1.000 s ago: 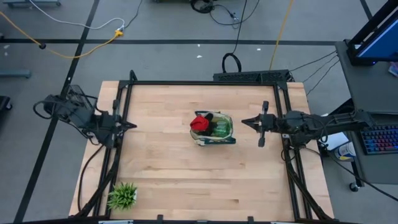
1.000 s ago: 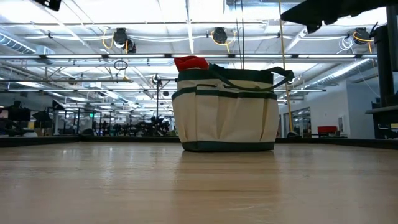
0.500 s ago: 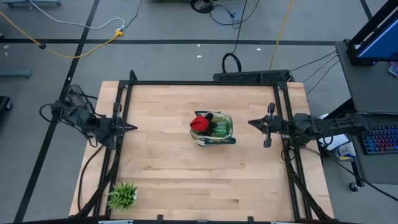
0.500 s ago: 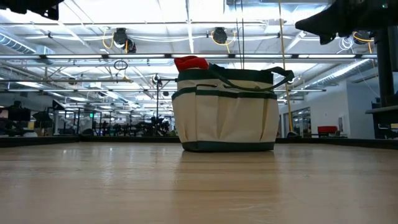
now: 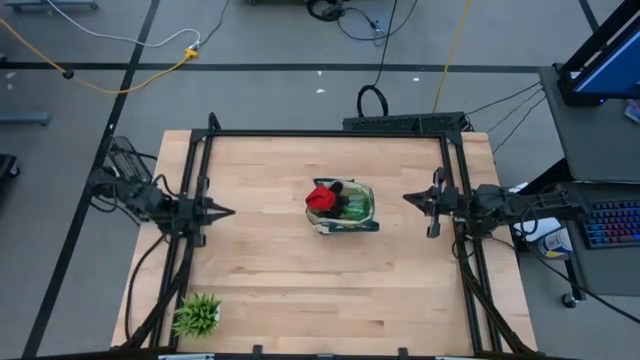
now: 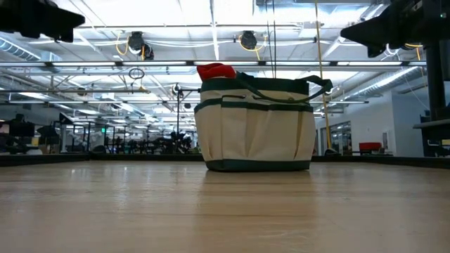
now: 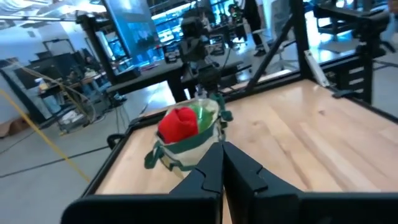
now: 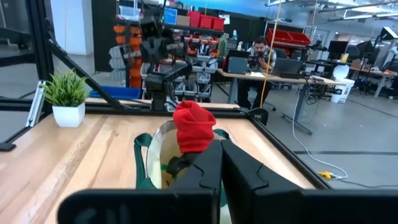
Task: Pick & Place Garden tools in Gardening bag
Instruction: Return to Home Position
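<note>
1. Judged as the homing step, packing done: gardening bag [image 5: 345, 207] upright mid-tabletop, red gloves [image 5: 321, 198] poking from its top.
2. Left gripper [image 5: 225, 211] by the left edge, right gripper [image 5: 408, 198] by the right edge; both clenched on nothing.
3. Next: park both arms well apart from the bag.

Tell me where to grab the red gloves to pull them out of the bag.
Pinch the bunched red top of the gloves, the part standing above the rim of the gardening bag at its left-arm end. Come straight down from above: the canvas walls would likely block any side approach lower down.
</note>
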`<control>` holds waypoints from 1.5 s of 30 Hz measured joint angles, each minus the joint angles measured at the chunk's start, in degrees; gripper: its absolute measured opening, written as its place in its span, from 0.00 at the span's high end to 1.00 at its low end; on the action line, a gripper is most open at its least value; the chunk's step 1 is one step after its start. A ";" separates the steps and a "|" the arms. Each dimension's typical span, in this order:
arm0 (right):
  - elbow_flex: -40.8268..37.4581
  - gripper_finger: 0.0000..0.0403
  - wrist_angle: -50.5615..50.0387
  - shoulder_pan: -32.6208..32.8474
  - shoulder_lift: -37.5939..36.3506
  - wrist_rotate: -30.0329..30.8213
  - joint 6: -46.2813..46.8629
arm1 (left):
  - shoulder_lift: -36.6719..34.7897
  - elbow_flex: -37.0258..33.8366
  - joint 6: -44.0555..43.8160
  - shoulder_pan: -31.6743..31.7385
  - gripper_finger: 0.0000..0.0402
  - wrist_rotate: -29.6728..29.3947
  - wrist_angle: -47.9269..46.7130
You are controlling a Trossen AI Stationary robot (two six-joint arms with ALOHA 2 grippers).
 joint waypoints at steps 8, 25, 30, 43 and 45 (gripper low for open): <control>-1.70 1.00 -0.03 0.00 -3.15 0.00 -0.10 | 0.00 -2.42 1.82 5.63 0.99 7.06 4.05; -5.63 1.00 -0.82 0.00 -10.25 0.00 -0.04 | 0.00 -11.12 1.22 19.76 0.99 20.19 13.88; -7.12 1.00 -1.46 0.00 -11.67 -0.14 0.00 | 0.00 -13.13 1.01 23.84 0.99 24.54 16.98; -11.12 1.00 -0.96 0.00 -12.75 -0.20 2.36 | 0.02 -17.71 -1.61 32.79 0.99 32.23 22.08; -12.05 1.00 -0.75 0.00 -12.75 -0.20 2.58 | 0.00 -17.71 -1.76 33.70 0.99 33.73 22.25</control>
